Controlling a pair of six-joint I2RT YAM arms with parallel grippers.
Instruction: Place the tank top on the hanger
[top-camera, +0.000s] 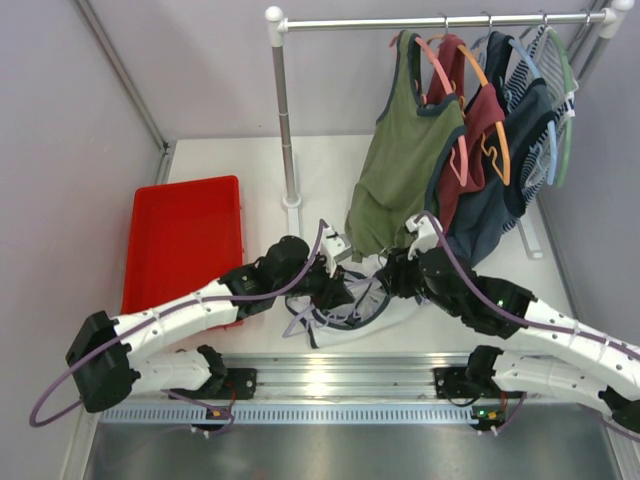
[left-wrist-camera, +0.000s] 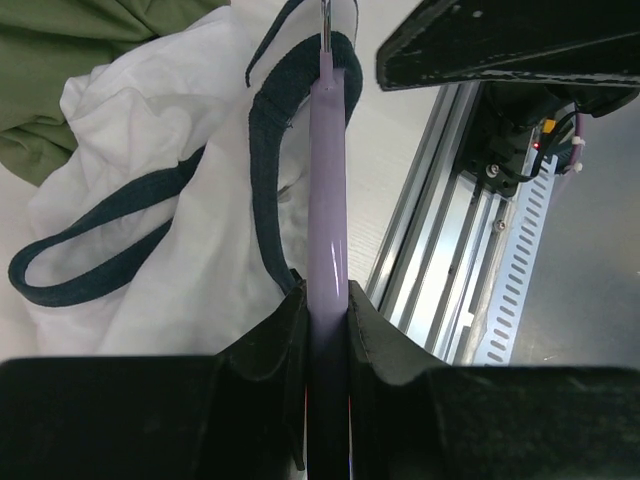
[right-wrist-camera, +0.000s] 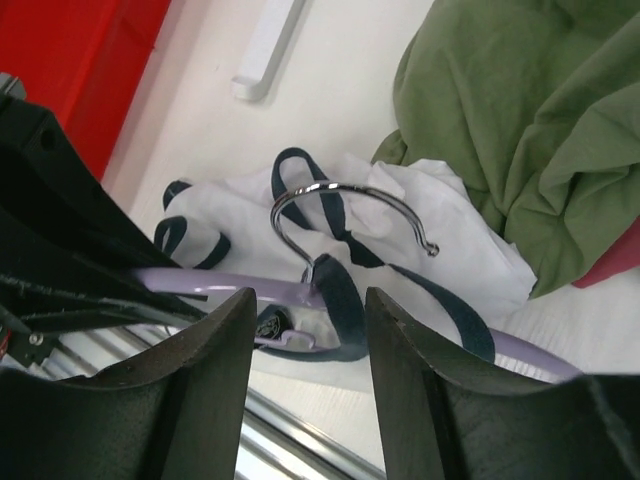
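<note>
One red tray (top-camera: 185, 240) lies at the left of a white table (top-camera: 240, 160) with pale walls around it. The left gripper (left-wrist-camera: 327, 300) clamps the single lavender hanger (left-wrist-camera: 328, 200); its bar runs left to right and its chrome hook points toward the rack (top-camera: 283, 120). One white tank top (left-wrist-camera: 150, 250) lies crumpled against it, mid-table. The right gripper (right-wrist-camera: 310, 300) gapes, grasping nothing. The one rack carries at least three tops (top-camera: 400, 150).

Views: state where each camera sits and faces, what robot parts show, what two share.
Top external: above and behind, facing down at table; left arm, right arm show.
Left wrist: on left arm, facing along left fingers shut on the hanger, toward the tank top.
Right wrist: on right arm, facing past parted right fingers at the hook.
Both wrist views share hanger, tank top.
</note>
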